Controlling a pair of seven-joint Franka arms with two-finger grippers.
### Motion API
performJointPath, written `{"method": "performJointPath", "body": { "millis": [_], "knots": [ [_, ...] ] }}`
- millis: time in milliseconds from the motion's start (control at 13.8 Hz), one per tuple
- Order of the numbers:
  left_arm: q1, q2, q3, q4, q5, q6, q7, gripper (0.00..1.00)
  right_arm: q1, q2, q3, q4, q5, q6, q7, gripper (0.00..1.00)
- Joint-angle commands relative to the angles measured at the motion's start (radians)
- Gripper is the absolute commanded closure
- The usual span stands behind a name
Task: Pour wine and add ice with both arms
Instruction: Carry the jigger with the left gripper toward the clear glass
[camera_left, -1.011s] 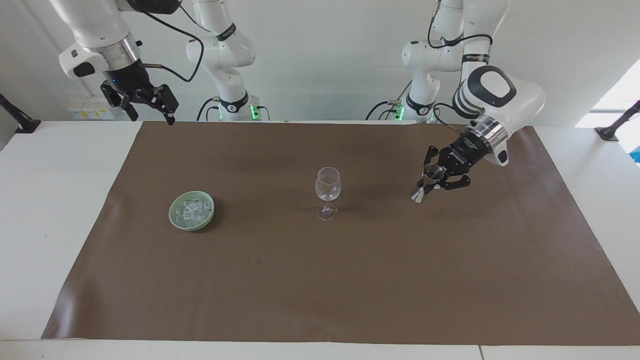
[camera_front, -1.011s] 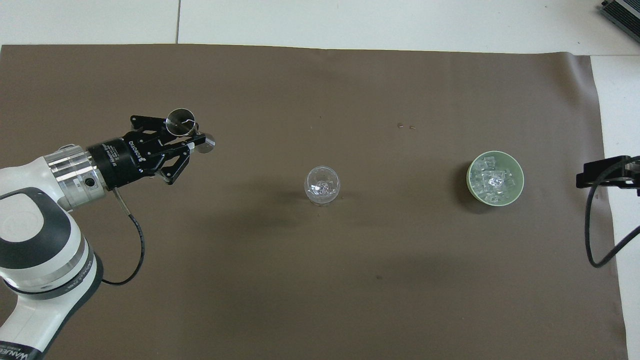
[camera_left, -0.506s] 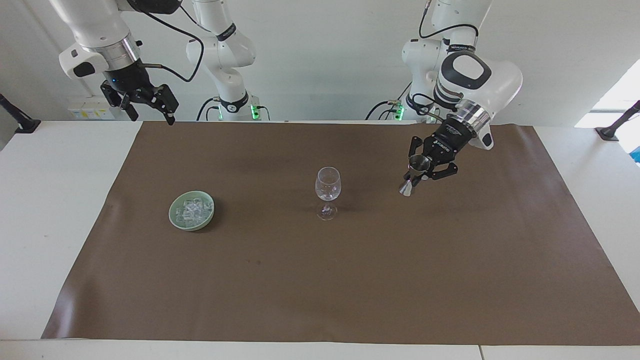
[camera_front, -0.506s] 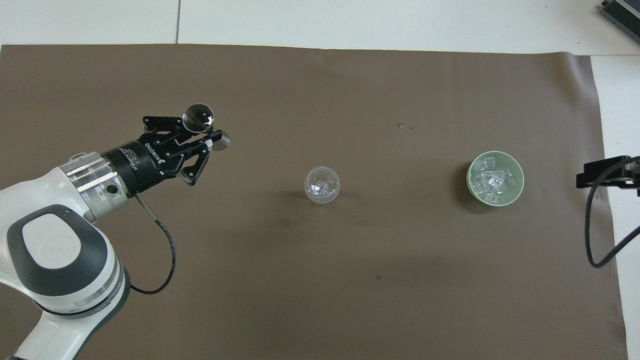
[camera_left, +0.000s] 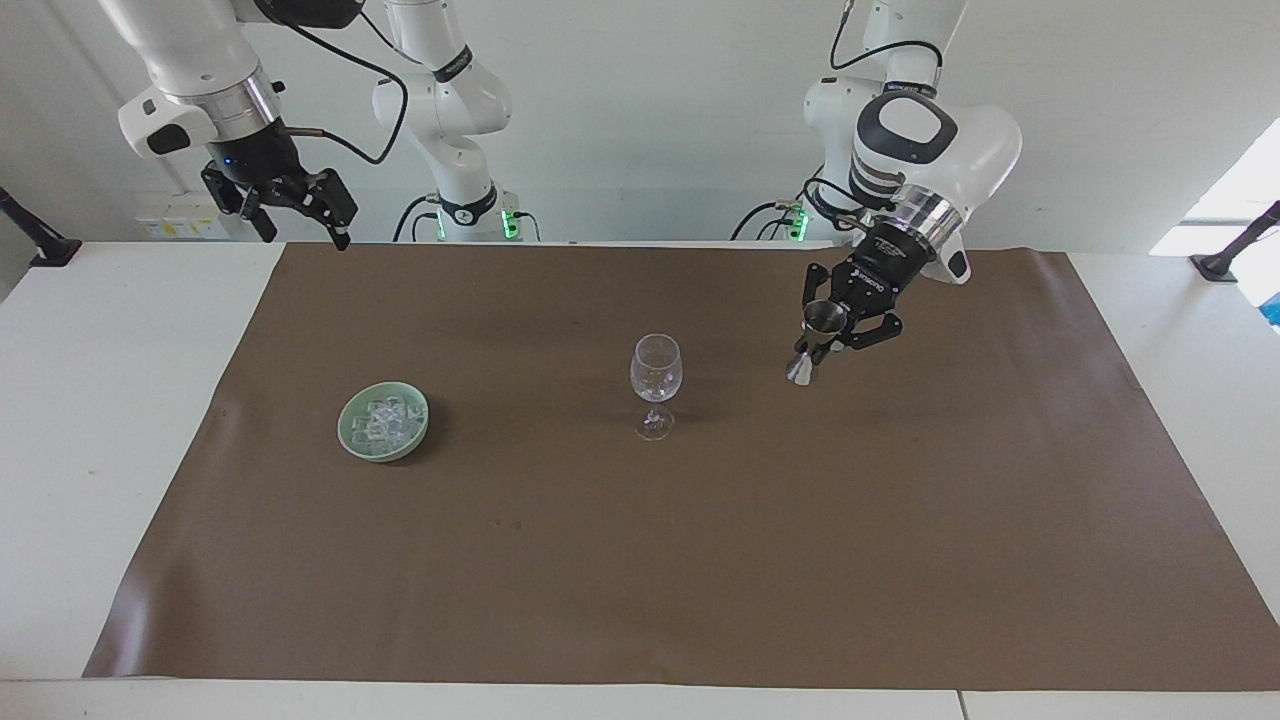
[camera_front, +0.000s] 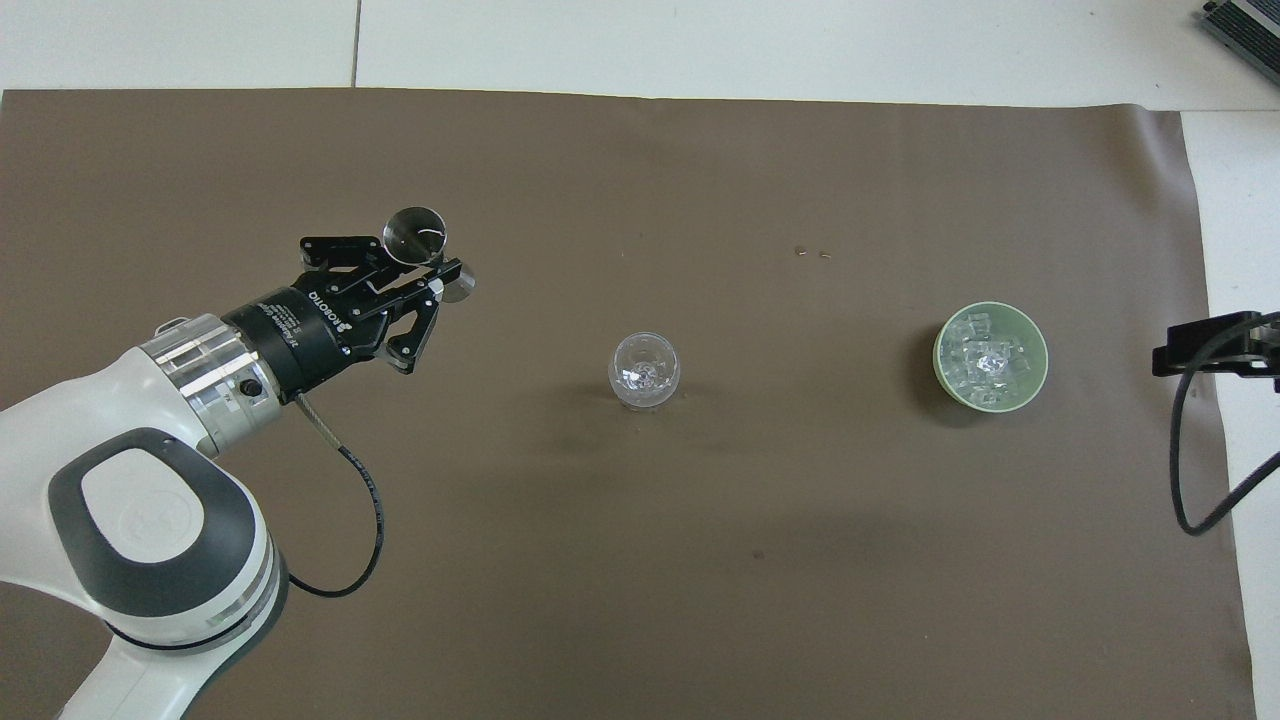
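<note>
Holding the metal jigger (camera_left: 818, 343) pinched at its waist in the left gripper (camera_left: 838, 335), jaws clamped on it, up in the air over the brown mat (camera_left: 700, 560) toward the left arm's end of the table. It looks close to upright, open cup on top, which I read as keeping the measure from spilling before the pour. The wine glass (camera_left: 655, 385) stands mid-mat, well apart from the jigger, so there's travel left before I can tip. Its bowl shows glints in the overhead view; can't tell if anything's in it. Ice (camera_front: 988, 360) sits piled in the green bowl (camera_front: 1040, 352) toward the right arm's end, level with the glass. Right gripper (camera_left: 295, 210) waits high over its table corner, jaws spread wide, holding nothing; I take it as staged for the ice.
</note>
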Motion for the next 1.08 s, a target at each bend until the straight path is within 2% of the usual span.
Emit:
{"method": "performJointPath", "body": {
  "millis": [0,289,506,1011],
  "knots": [
    [-0.016,-0.026,-0.017,-0.009,-0.017,0.053,-0.022,1.0,-0.011,-0.016,0.004,-0.016,0.024,0.001,-0.031,0.0],
    [-0.016,-0.025,-0.046,-0.009,-0.017,0.079,-0.033,1.0,-0.011,-0.016,0.004,-0.016,0.024,0.001,-0.031,0.0],
    [-0.016,-0.015,-0.108,-0.008,-0.017,0.18,-0.034,1.0,-0.011,-0.016,0.004,-0.016,0.024,0.001,-0.031,0.0],
    [-0.016,-0.017,-0.17,-0.005,-0.007,0.28,-0.024,1.0,-0.011,-0.016,0.004,-0.016,0.024,0.001,-0.031,0.0]
  ]
}}
